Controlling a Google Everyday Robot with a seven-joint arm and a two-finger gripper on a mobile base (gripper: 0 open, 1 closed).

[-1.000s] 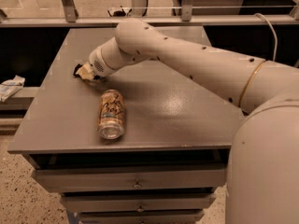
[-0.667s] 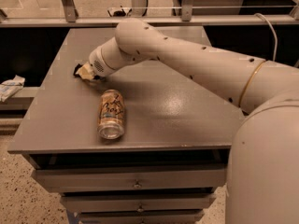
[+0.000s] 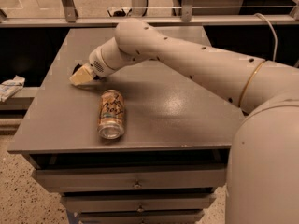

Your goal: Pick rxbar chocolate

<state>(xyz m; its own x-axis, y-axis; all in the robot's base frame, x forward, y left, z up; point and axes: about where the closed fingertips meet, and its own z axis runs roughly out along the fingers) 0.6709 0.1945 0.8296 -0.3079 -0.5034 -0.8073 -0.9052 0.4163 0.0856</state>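
Observation:
My gripper (image 3: 82,76) is down at the table's left side, at the end of the long cream arm that reaches in from the right. A small dark edge of the rxbar chocolate (image 3: 76,69) shows just behind the gripper; the rest of the bar is hidden under it. The gripper sits right on or over the bar. An orange-tan drink can (image 3: 111,114) lies on its side a little nearer and to the right of the gripper, apart from it.
The grey table (image 3: 187,120) stands on a cabinet with drawers (image 3: 135,185) below its front edge. A crumpled white wrapper (image 3: 10,87) lies on a lower ledge off the left. A metal railing (image 3: 140,8) runs behind the table.
The gripper has shifted slightly left and toward the table's front, staying over the dark bar. The can has not moved.

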